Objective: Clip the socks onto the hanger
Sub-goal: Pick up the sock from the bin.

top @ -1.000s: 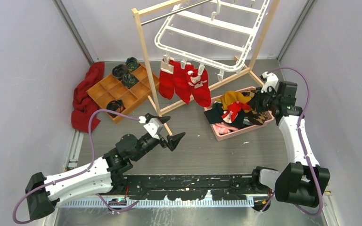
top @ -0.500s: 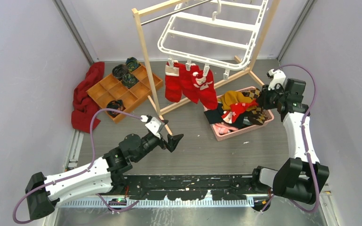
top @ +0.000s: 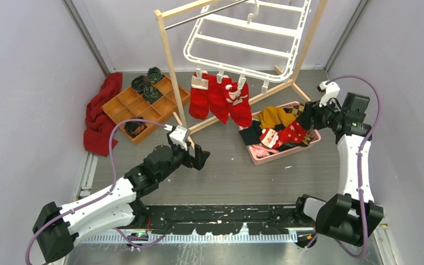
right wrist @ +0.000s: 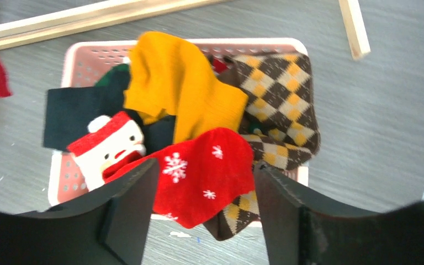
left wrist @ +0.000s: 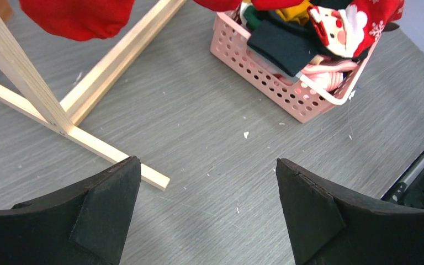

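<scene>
The left claw [top: 197, 157] hovers low over the grey worktop [top: 226, 176], its fingers spread wide with nothing between them, just beside the foot of the wooden rack [top: 168, 61]. Behind it, red socks [top: 221, 99] hang clipped in a row along the near edge of the white hanger [top: 243, 47]. Farther right, the right claw [top: 307, 120] stands spread above the pink basket [top: 280, 155], where a snowflake sock [right wrist: 199, 182] lies on top of the heaped garments.
</scene>
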{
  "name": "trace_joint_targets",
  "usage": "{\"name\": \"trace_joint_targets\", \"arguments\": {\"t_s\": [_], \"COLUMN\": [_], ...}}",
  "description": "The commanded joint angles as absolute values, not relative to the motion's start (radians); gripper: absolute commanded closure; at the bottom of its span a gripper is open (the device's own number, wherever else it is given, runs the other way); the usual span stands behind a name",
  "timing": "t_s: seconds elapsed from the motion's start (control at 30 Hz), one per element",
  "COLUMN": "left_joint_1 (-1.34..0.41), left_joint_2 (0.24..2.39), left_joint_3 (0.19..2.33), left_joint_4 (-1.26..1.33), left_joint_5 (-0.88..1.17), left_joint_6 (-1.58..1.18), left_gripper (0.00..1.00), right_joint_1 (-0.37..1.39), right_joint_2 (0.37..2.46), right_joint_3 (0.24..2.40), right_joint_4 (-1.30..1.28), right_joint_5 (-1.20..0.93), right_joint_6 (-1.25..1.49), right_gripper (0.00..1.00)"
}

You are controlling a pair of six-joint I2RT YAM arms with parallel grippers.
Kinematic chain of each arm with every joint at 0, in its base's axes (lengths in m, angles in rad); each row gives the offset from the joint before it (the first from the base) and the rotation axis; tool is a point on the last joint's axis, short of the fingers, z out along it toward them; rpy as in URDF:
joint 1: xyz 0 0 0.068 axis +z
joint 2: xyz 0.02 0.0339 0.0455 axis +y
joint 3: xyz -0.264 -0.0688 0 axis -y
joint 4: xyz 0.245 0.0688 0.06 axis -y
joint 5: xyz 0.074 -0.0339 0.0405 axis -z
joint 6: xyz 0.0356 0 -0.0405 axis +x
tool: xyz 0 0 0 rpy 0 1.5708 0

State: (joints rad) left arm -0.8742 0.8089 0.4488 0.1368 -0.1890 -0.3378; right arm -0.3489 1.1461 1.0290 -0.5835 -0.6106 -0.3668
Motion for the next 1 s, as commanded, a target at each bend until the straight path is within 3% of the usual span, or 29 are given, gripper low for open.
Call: {"name": "trace_joint_targets", "arguments": {"t_s": [0.0, 0.1, 0.17, 0.23, 0.33, 0.77, 0.97], "left_joint_1": [-0.86, -0.851, -0.844, -0.84, -0.835, -0.827, -0.821], "left_joint_2": [0.829, 0.836, 0.837, 0.838, 0.838, 0.85, 0.865], "left_joint_3": [0.488, 0.483, 0.48, 0.477, 0.474, 0.466, 0.477], "left_joint_4": [0.135, 0.139, 0.145, 0.152, 0.163, 0.198, 0.204], "left_joint_5": [-0.143, -0.139, -0.134, -0.132, -0.132, -0.133, -0.127], "left_joint_6": [-0.402, -0.416, -0.423, -0.425, -0.425, -0.439, -0.434], "left_gripper": [0.08, 0.08, 0.08, 0.08, 0.08, 0.08, 0.08], "right_joint_1": [-0.35, -0.35, -0.349, -0.329, -0.281, -0.202, -0.074], "right_joint_2": [1.092, 1.094, 1.104, 1.122, 1.162, 1.298, 1.336], "right_joint_3": [1.087, 1.082, 1.086, 1.093, 1.117, 1.168, 1.161], "right_joint_4": [-0.663, -0.769, -1.016, -1.23, -1.348, -1.557, -1.435], "right_joint_5": [-0.852, -1.046, -1.164, -1.19, -1.134, -0.901, -0.837], "right_joint_6": [-0.5, -0.688, -1.098, -1.449, -1.642, -2.103, -2.046], "right_gripper": [0.25, 0.11, 0.03, 0.0, 0.0, 0.01, 0.07]}}
